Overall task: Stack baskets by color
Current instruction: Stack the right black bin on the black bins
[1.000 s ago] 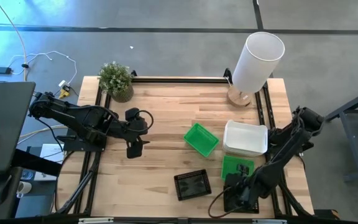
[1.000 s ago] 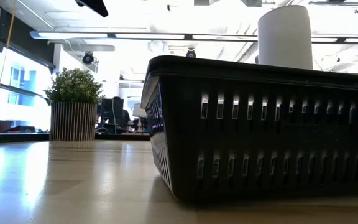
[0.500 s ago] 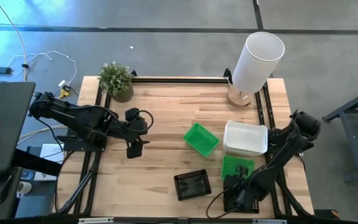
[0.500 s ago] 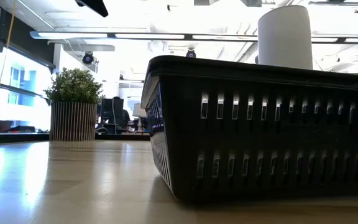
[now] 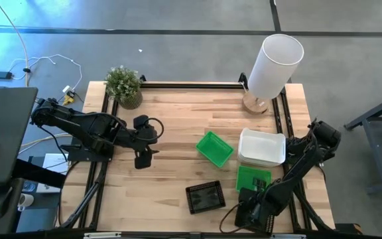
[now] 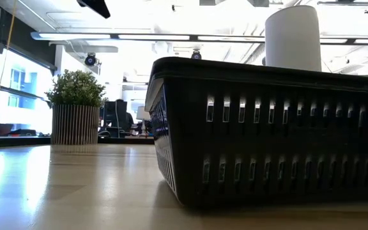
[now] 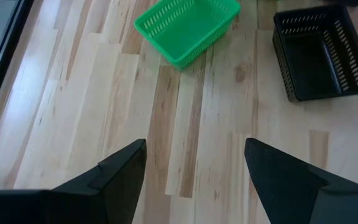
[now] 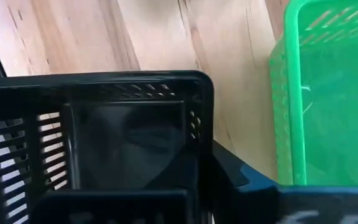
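The left gripper (image 5: 143,154) hovers over bare wood, fingers (image 7: 114,177) spread wide and holding nothing. Right of it lie a loose bright green mesh basket (image 5: 215,148) and a black perforated basket (image 5: 205,196). At the table's front right edge, the right gripper (image 5: 251,214) largely hides another black basket (image 8: 114,134), fingers clamped on its wall.

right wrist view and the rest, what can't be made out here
- Right claw: in the high view the arm covers its tips; in the right wrist view they merge with the black basket they are shut on.
- Basket count: the high view does not show how many are nested in the white stack.
- Low view: a black basket blocks most of the table.
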Available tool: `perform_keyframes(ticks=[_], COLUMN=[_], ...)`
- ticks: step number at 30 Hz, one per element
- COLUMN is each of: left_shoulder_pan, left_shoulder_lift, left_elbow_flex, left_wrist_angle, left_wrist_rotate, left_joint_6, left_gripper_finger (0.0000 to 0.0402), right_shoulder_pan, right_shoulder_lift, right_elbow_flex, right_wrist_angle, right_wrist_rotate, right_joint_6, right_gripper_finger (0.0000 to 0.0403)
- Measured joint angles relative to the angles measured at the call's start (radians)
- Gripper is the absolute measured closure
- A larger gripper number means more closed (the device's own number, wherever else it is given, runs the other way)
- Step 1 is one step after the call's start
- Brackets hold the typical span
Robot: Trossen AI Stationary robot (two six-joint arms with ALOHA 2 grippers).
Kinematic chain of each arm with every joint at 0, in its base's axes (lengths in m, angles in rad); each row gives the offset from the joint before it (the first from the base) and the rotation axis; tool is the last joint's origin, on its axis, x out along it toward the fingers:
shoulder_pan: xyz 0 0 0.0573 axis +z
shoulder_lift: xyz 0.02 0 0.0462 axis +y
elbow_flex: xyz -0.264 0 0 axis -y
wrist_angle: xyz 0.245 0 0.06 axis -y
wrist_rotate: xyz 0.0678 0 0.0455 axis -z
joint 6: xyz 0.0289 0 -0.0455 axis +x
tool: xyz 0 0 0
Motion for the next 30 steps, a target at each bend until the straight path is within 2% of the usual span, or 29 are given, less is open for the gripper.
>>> perform_keyframes(ticks=[7, 15, 21, 30], left_shoulder_pan=[-0.006, -0.034, -0.053, -0.081], left_shoulder_lift=[0.0, 0.0, 0.0, 0.0], left_elbow_flex=[-0.01, -0.15, -0.241, -0.364], left_wrist_angle=[-0.017, 0.009, 0.089, 0.176], left_wrist_rotate=[0.025, 0.033, 0.072, 0.095], left_joint_6=[0.033, -0.03, -0.095, -0.208], left_gripper_finger=[0.0143, 0.0143, 0.0143, 0.0142], right_shoulder_pan=[0.0, -0.023, -0.077, -0.21], right_shoulder_lift=[0.0, 0.0, 0.0, -0.001], right_elbow_flex=[0.042, 0.221, 0.366, 0.515], right_wrist_angle=[-0.027, -0.255, -0.407, -0.455], right_wrist_rotate=[-0.004, 0.064, 0.112, 0.147], right_joint_6=[0.03, 0.003, -0.126, -0.438], right_gripper_finger=[0.04, 0.0402, 0.0402, 0.0402])
